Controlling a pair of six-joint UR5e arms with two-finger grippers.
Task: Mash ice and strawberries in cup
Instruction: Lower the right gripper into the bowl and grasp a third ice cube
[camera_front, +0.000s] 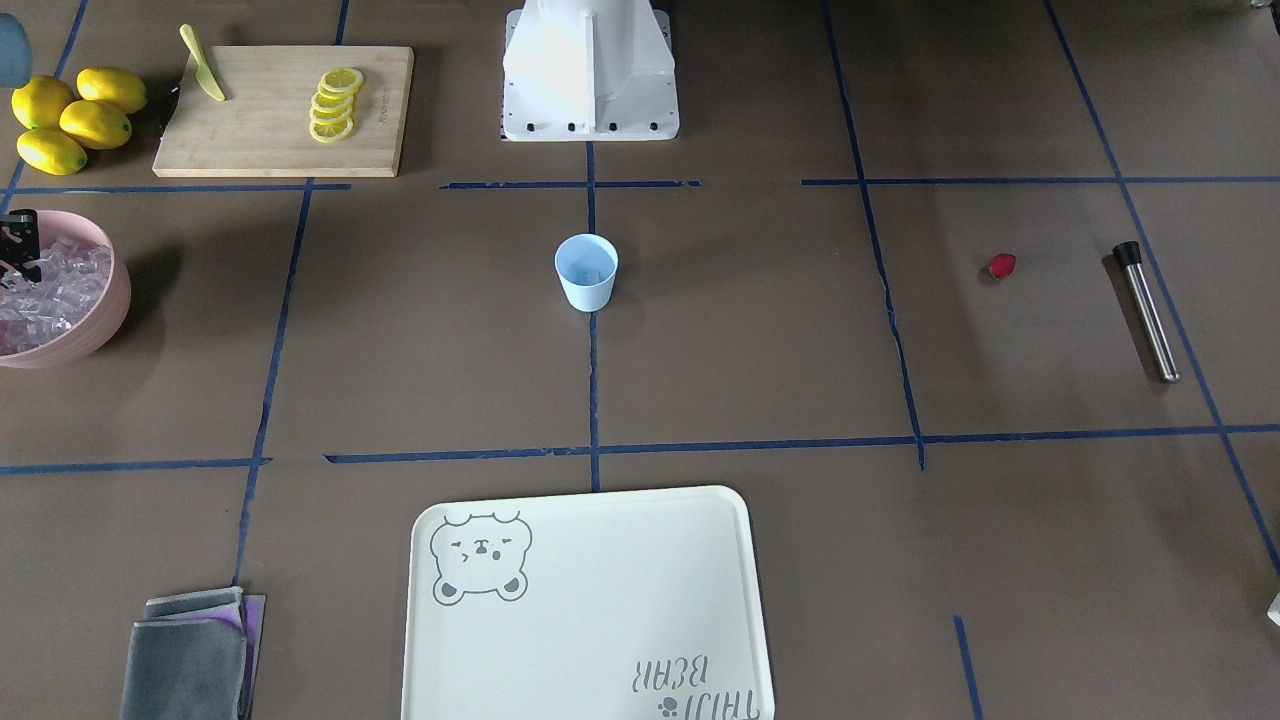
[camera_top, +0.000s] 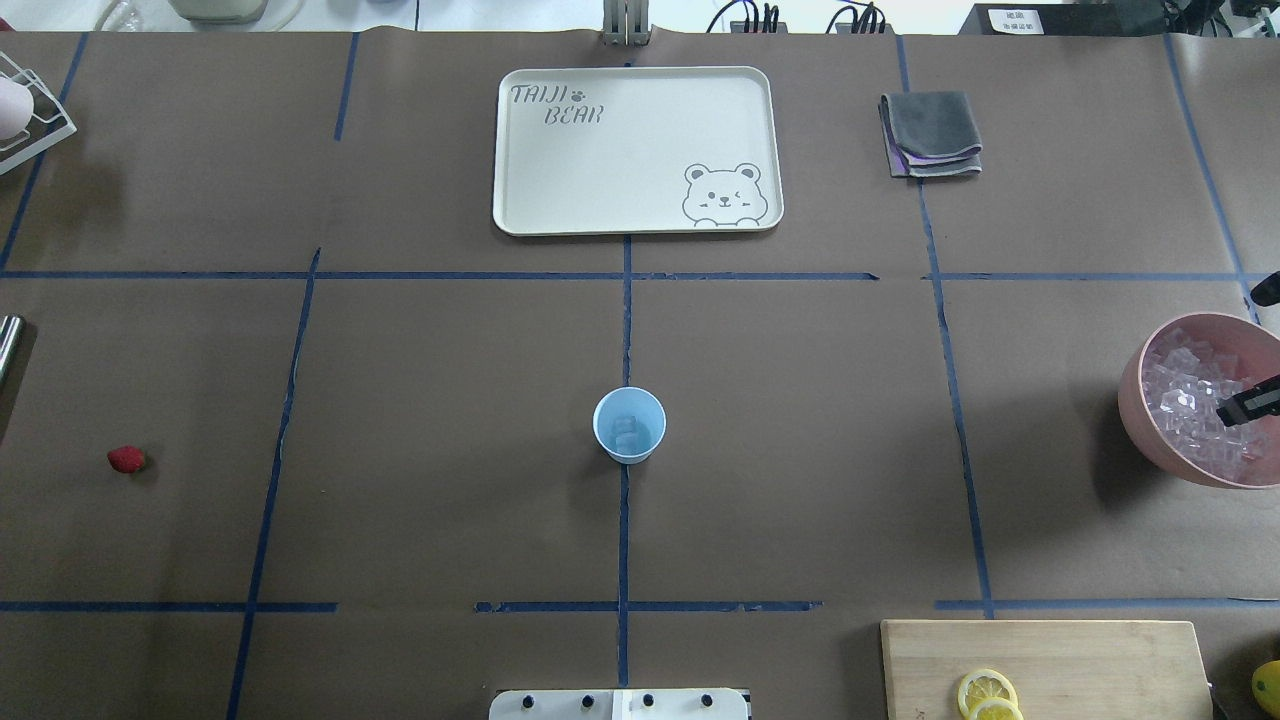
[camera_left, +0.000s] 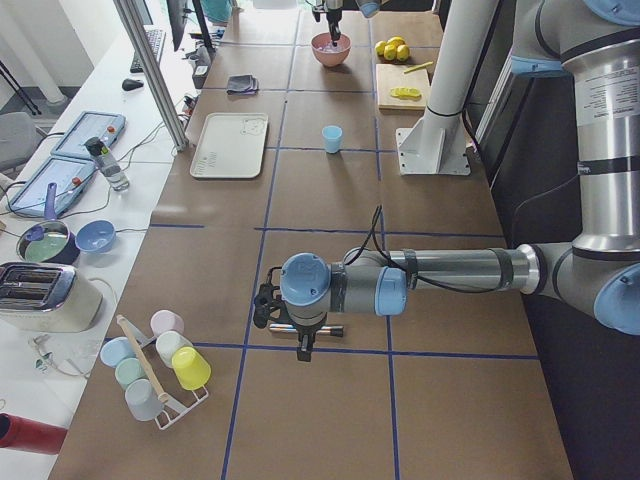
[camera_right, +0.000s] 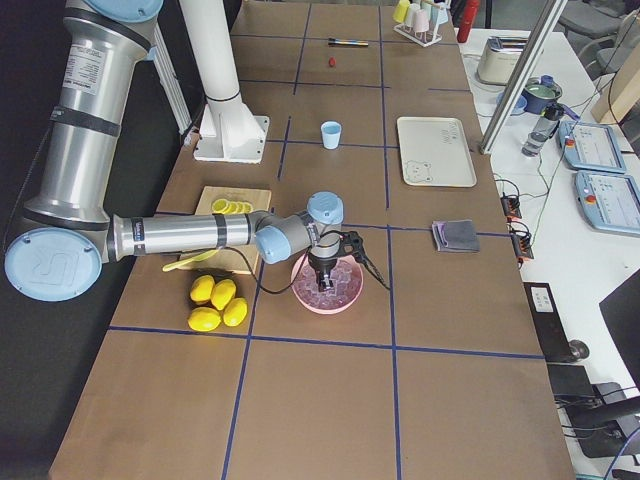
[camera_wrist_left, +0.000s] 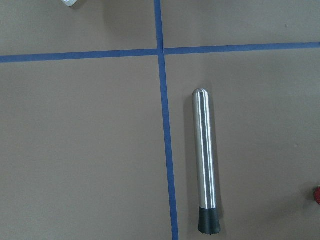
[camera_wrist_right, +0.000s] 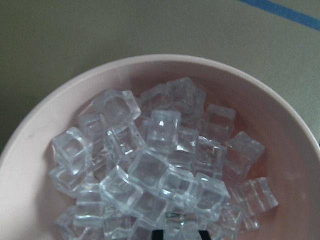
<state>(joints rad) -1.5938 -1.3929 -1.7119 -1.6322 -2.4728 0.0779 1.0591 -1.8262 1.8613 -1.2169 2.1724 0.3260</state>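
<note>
The pale-blue cup (camera_top: 629, 425) stands upright at the table's centre with a few pieces of ice (camera_top: 626, 432) inside. More ice (camera_wrist_right: 150, 165) fills the pink bowl (camera_top: 1140, 400) at the robot's right. My right gripper (camera_wrist_right: 178, 234) is lowered into that bowl, its dark fingertips (camera_wrist_right: 157, 234) close together on either side of one cube. The strawberry (camera_front: 1002, 265) lies alone on the robot's left side, beside a steel muddler (camera_wrist_left: 206, 160). My left gripper (camera_left: 303, 350) hangs over the muddler without touching it. It is wide open.
A cutting board (camera_front: 270, 140) with lemon slices (camera_front: 334, 104) and a yellow knife (camera_front: 203, 77) sits near the robot's right, whole lemons (camera_front: 72, 118) beside it. A cream tray (camera_top: 560, 160) and a folded grey cloth (camera_top: 930, 133) lie on the far side.
</note>
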